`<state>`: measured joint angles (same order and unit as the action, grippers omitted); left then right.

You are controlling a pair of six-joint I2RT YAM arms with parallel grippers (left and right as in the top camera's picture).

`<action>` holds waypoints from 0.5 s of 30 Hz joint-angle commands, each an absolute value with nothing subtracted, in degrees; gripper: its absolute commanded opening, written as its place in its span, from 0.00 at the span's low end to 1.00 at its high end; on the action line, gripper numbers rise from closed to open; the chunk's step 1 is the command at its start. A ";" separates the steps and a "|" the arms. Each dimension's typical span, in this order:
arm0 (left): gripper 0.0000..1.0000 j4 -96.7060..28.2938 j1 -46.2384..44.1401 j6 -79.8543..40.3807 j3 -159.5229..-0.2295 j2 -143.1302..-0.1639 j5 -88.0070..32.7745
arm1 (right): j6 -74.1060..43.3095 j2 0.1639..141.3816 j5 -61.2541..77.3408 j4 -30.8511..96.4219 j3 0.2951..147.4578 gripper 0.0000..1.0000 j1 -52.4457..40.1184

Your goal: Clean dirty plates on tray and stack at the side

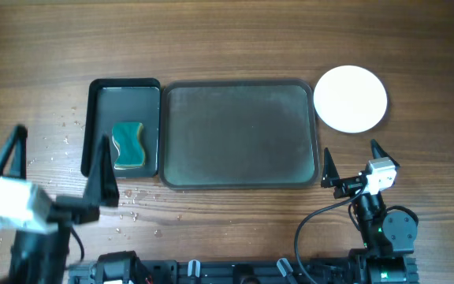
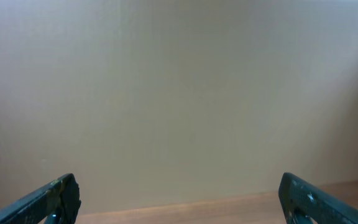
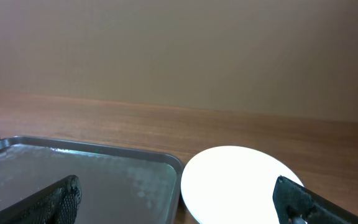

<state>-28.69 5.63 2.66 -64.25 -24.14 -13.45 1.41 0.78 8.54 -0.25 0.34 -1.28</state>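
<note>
The large grey-green tray [image 1: 240,134] lies mid-table and holds no plates; it also shows in the right wrist view [image 3: 73,180]. A round white plate stack [image 1: 351,98] sits on the table to the tray's right, also in the right wrist view [image 3: 232,180]; I cannot tell how many plates are in it. My right gripper [image 1: 351,162] is open and empty, near the tray's front right corner, below the plates. My left gripper [image 1: 57,162] is open and empty, raised at the front left; its wrist view shows only wall and a strip of table.
A smaller glossy black tray [image 1: 123,126] stands left of the big tray and holds a green sponge [image 1: 129,145]. Small droplets or crumbs [image 1: 132,197] dot the wood at the front left. Arm bases sit along the front edge.
</note>
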 commanded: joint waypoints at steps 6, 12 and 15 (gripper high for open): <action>1.00 -39.38 5.76 2.31 -59.75 -12.95 -14.11 | 1.93 0.27 8.62 -0.56 0.30 1.00 -0.93; 1.00 -47.59 5.76 2.31 -52.62 -4.69 -14.13 | 1.93 0.27 8.62 -0.58 0.30 1.00 -0.93; 1.00 -47.59 5.76 2.28 -47.97 -0.51 -14.15 | 1.91 0.27 8.62 -0.58 0.30 1.00 -0.93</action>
<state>-47.68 5.63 2.66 -52.42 -4.91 -13.45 1.43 0.78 8.54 -0.25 0.34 -1.28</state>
